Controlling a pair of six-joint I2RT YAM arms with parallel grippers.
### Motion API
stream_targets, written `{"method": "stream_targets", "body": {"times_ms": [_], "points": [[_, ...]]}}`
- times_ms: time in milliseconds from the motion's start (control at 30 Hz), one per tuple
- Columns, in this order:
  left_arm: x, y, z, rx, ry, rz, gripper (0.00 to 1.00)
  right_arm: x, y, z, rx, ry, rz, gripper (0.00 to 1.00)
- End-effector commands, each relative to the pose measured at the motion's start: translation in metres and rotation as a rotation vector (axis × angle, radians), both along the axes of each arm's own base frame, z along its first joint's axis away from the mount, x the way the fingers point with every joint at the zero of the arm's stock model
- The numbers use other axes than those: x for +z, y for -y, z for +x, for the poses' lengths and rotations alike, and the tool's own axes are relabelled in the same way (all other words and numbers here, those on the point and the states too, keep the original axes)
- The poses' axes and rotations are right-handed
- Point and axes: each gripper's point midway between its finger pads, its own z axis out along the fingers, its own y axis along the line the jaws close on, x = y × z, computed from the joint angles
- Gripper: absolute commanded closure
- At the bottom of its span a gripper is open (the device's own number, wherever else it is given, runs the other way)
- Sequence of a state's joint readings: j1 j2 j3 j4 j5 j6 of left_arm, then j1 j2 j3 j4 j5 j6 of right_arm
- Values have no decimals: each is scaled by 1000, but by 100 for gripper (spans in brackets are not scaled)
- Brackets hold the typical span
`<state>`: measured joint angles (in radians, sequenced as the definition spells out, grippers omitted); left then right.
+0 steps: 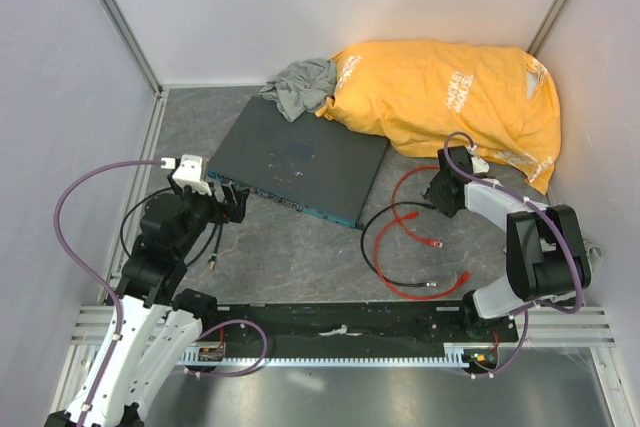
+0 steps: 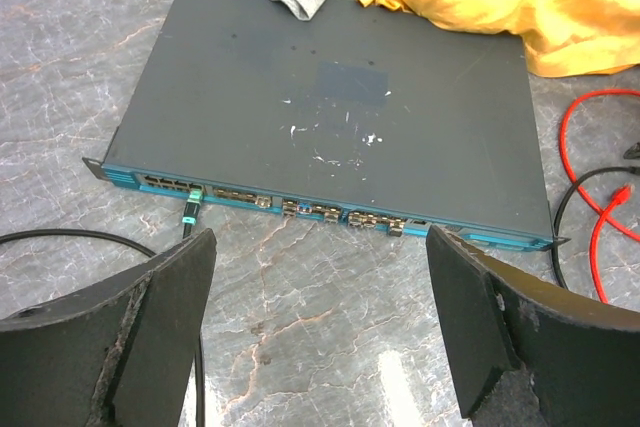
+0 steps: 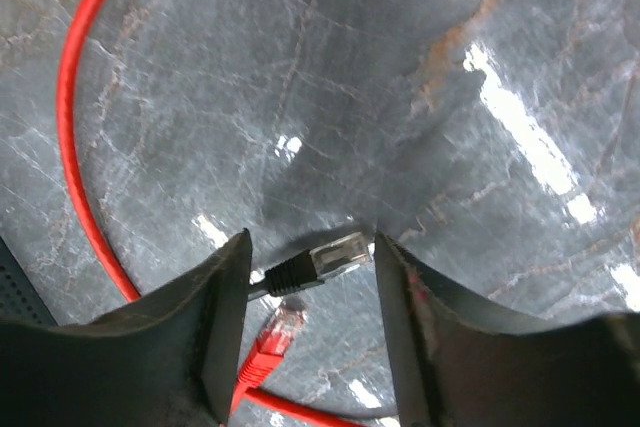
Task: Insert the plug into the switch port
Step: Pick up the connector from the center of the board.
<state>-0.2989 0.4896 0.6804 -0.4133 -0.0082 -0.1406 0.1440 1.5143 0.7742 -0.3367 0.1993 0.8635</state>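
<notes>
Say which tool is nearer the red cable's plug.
Right. The right tool straddles the plug on the table; the left tool sits off at the switch's front edge, apart from it.

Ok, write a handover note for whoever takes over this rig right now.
Left hand: open, empty, facing the blue-green port row of the flat dark grey switch box.
Right hand: fingers apart, straddling the thin red cable's small plug and a black-booted clear plug on the grey marbled table; neither visibly gripped.
Done: black-booted plug not yet inserted.
Left: grasp only the black-booted plug, carry it to a port, insert.
</notes>
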Motion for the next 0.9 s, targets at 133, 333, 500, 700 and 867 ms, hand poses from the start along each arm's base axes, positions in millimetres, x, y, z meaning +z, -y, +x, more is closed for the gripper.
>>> {"method": "stream_targets", "body": {"times_ms": [133,333,500,700,867], "points": [[-5,2,4,-3,-14,0,9,1,-3,18,15,42,19,61],[-7,9,4,-40,-24,-6,10,22,-5,31,32,107,31,70],[-10,10,5,-40,-36,-3,10,33,2,35,50,130,-3,66],[-9,11,4,-48,-32,-4,10,43,6,15,139,83,-43,50],[-10,13,4,-57,-33,-5,10,48,-3,-9,241,29,-10,48]]}}
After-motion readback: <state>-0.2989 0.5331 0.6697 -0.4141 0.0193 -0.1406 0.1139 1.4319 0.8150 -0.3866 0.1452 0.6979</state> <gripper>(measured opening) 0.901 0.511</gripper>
